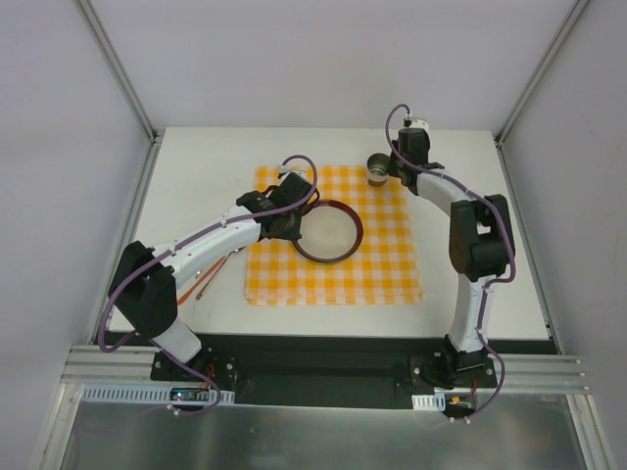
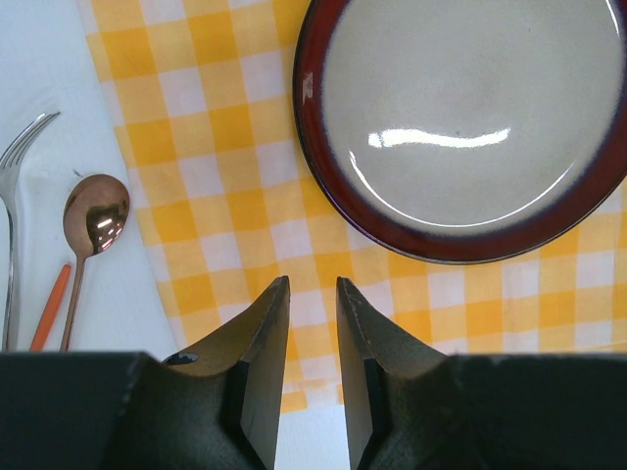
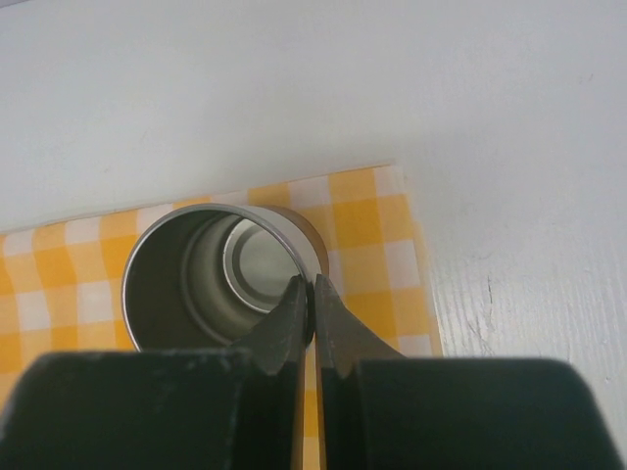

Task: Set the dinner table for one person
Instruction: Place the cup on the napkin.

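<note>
Dinner table | 1 plate | 1 cup | 1 fork | 1 spoon

Ahead of my left hand, a red-rimmed plate on checkered cloth; fork and copper spoon leftward, off the cloth. At my right hand, a steel cup.

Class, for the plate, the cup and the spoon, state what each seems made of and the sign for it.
The plate: likely glazed ceramic, with a speckled grey centre, a glossy dark-red rim and a bright glare streak. The cup: apparently brushed metal, with soft grey reflections inside. The spoon: polished metal, copper-toned, with a mirror-like bowl.
</note>
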`<control>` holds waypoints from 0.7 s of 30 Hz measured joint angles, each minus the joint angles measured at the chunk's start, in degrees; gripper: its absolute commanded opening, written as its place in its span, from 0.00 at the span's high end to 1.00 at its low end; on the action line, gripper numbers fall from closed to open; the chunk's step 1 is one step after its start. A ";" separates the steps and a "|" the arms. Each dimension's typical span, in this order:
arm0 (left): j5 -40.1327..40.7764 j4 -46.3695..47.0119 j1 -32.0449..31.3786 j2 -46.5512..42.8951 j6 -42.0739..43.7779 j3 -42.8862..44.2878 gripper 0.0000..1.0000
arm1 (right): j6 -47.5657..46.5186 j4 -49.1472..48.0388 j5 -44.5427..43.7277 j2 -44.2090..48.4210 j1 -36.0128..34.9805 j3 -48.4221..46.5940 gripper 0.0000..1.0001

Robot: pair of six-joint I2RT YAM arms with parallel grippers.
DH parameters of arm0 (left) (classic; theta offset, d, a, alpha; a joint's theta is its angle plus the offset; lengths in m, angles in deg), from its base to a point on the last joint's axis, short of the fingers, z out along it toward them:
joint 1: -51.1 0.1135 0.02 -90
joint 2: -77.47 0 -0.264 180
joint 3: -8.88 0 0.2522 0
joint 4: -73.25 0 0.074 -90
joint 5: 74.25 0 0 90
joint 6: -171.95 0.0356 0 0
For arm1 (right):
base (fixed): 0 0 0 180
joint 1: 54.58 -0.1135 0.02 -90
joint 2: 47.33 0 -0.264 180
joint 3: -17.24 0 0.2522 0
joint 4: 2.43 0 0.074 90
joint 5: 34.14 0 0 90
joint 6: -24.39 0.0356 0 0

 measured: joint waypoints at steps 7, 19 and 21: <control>0.02 0.00 0.00 0.00 -0.04 0.00 0.75 | 0.37 -1.05 0.35 2.21 0.11 3.39 1.00; 0.02 0.00 0.00 0.00 -0.07 -0.09 0.75 | 0.81 -2.14 0.52 4.63 0.00 7.02 1.00; 0.02 0.00 0.00 0.00 -0.07 -0.09 0.75 | 0.83 -2.16 0.63 4.72 -0.11 7.06 1.00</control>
